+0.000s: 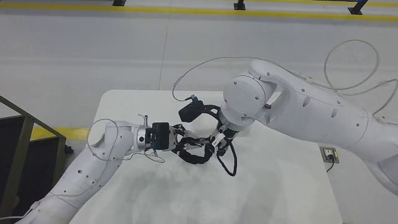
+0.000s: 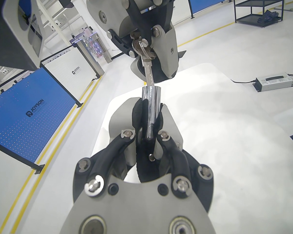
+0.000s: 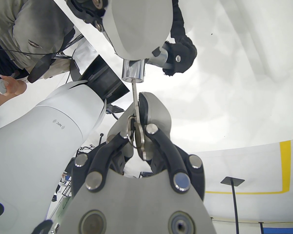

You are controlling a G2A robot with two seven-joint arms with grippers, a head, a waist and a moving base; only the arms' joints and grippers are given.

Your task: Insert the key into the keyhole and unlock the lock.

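My left gripper [image 2: 147, 113] is shut on the lock [image 2: 150, 103], a chrome cylinder with a black cable body, and holds it above the white table [image 1: 261, 186]. My right gripper [image 3: 136, 108] is shut on the silver key [image 3: 136, 103] by its head. The key's blade [image 2: 149, 74] points into the lock's end face, and its tip enters the keyhole [image 3: 133, 80]. Seen from above, both grippers meet near the middle of the table, with the black cable [image 1: 198, 155] looping beneath them.
A grey power unit [image 2: 274, 81] with a cord lies on the floor beyond the table. Blue panel barriers [image 2: 26, 113] and a black shelf rack [image 2: 257, 1] stand farther off. A person's hand [image 3: 7, 87] shows at the edge, touching nothing of the task.
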